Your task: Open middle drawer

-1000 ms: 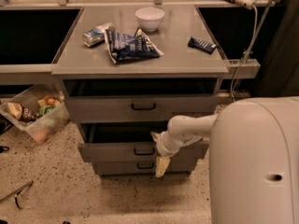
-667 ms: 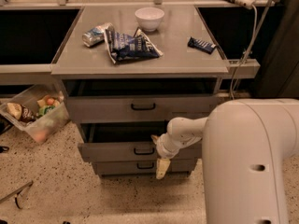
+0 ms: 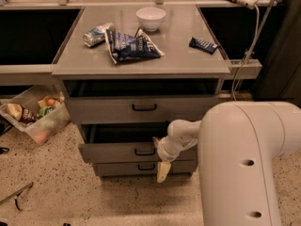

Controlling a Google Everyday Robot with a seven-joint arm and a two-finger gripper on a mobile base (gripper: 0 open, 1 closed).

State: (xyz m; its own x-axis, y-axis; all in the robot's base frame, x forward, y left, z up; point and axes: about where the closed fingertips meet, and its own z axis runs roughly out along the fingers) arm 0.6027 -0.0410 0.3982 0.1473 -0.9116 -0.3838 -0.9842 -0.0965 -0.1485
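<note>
1. Speckled floor (image 3: 70,197): it runs across the lower part of your view.
2. Robot arm (image 3: 249,164): a bulky white housing fills your lower right. A slimmer white link reaches left from it toward the drawer fronts.
3. Grey cabinet (image 3: 188,62): flat top, three drawers stacked beneath.
4. Top drawer (image 3: 108,109): the biggest front. It stands out a little, with a dark gap showing under the cabinet top.
5. Middle drawer (image 3: 113,152): your task item. Its medium grey front sits between the other two and stands forward of the bottom drawer (image 3: 117,168). A dark opening shows above its front edge.
6. Clear plastic bin (image 3: 33,119): on the floor to the left of the cabinet, holding assorted food items.
7. Blue chip bag (image 3: 131,44): lying flat near the middle of the top.
8. White bowl (image 3: 150,18): upright, behind the bag.
9. Crushed can (image 3: 96,34): on its side, touching the bag's left edge.
10. Dark wrapped bar (image 3: 203,44): on the right side of the top, well apart from the bag.
11. Gripper (image 3: 162,164): at the middle drawer's front, just right of the black bar handle (image 3: 144,151). Its cream tip hangs down over the bottom drawer. It stands fully open and grips nothing.
</note>
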